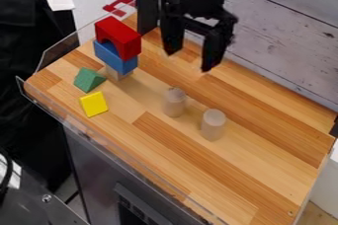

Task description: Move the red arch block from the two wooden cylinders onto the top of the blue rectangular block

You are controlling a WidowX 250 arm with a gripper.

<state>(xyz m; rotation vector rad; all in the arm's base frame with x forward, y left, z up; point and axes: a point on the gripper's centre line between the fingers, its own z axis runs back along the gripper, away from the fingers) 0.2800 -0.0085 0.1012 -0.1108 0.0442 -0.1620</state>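
Note:
The gripper (190,61) hangs over the back of the wooden table, its two fingers spread apart with nothing between them. Left of it stands a stack: a red arch block (119,36) on top of a blue rectangular block (113,57), with a pale wooden block (117,74) beneath. In front of the stack lie a green triangular block (88,79) and a yellow block (94,104). Two pale, upright cylinders, one (175,102) nearer the gripper and another (212,124) farther right, stand near the table's middle, apart from each other.
The wooden table (264,169) has a clear plastic rim along its left and front edges. A grey plank wall (284,36) rises behind it. A red object (119,6) is at the back left corner, behind the stack.

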